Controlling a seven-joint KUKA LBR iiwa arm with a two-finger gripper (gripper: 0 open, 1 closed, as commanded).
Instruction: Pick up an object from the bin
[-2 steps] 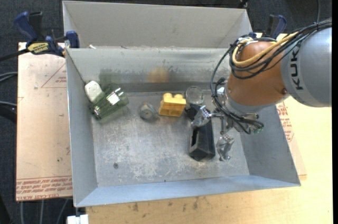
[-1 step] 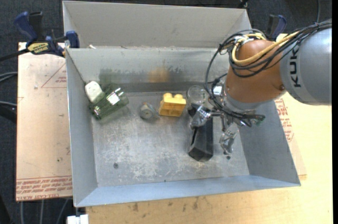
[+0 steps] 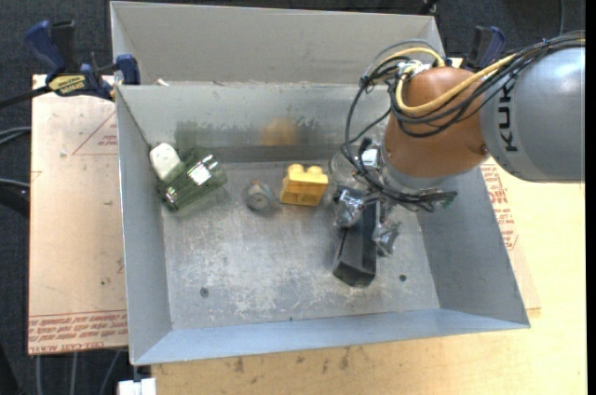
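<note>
End effector (image 3: 366,224) over black bar (image 3: 355,259), front-to-back

**Legible lettering, camera view.**

(a) On the grey link of my arm (image 3: 551,118), at the right of the view, are black capital letters (image 3: 508,118) from the maker's name. "KU" reads plainly, followed by what looks like a further "K". The word lies sideways along the link. Its far end runs under the black cables (image 3: 521,61) that cross the link there.

(b) On the green-and-white thing (image 3: 193,181) near the left wall of the bin (image 3: 142,225) are small pale markings, too small for me to read.

I can read no other word, number or sign on my arm or on the things lying in the bin.
</note>
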